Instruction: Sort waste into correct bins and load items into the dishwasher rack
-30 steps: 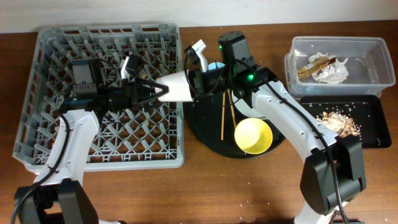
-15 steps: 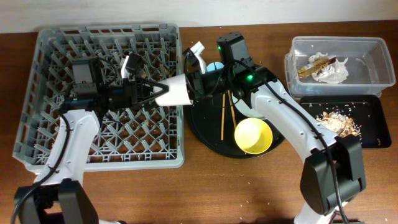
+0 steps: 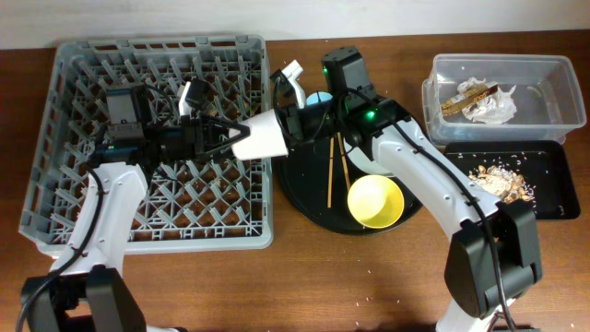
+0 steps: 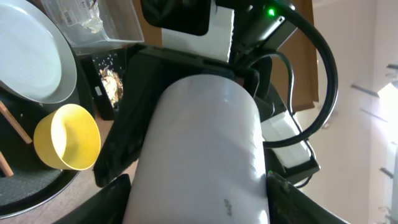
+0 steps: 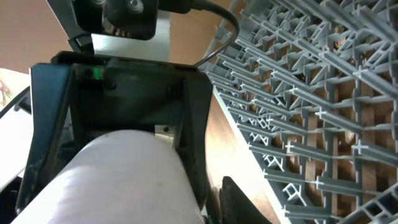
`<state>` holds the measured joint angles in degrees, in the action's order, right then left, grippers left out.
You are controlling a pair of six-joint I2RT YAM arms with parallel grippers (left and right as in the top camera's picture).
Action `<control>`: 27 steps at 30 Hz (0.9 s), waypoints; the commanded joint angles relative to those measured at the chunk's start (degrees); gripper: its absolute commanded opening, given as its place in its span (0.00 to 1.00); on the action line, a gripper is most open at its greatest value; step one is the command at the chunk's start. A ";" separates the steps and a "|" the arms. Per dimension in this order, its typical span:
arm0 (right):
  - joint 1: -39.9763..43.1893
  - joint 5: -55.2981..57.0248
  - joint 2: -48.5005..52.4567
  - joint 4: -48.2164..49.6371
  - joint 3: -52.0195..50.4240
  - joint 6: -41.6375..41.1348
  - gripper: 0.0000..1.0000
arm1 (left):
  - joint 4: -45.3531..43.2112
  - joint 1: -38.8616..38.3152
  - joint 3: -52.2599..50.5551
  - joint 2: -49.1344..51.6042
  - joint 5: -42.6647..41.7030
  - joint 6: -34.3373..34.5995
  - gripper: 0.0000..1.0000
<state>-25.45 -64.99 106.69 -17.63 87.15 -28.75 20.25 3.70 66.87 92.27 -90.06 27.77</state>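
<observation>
While the yellow bowl (image 3: 374,201) and chopsticks (image 3: 335,168) lay nearest on the round black tray (image 3: 304,198), the shallow black tray (image 3: 553,198) to the right held food scraps (image 3: 502,180). Mid-scene, the pink-white cup (image 3: 263,138) hung sideways over the dishwasher rack (image 3: 92,83) edge. The left hand (image 3: 238,136) was clasped round it, apparently for a handover. The right hand (image 3: 288,124) sat at its other end, grip unclear. Far right, the clear tub (image 3: 544,92) held a napkin (image 3: 493,109) and a wrapper (image 3: 466,95).
</observation>
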 commanded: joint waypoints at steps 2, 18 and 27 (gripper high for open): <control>-0.42 -0.74 0.20 2.14 0.81 -0.96 0.25 | -0.07 -0.24 -0.07 -0.35 -0.04 -0.39 0.62; -0.42 1.18 0.20 9.68 0.81 -6.36 0.24 | 0.42 -0.35 -0.07 -0.35 -0.07 -0.37 0.84; 0.15 2.03 0.20 10.69 0.81 -7.80 0.15 | 0.42 -0.35 -0.07 -0.35 -0.07 -0.37 0.84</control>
<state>-25.45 -62.83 107.04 -8.08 87.15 -35.14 20.53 3.64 66.87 92.27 -90.15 28.10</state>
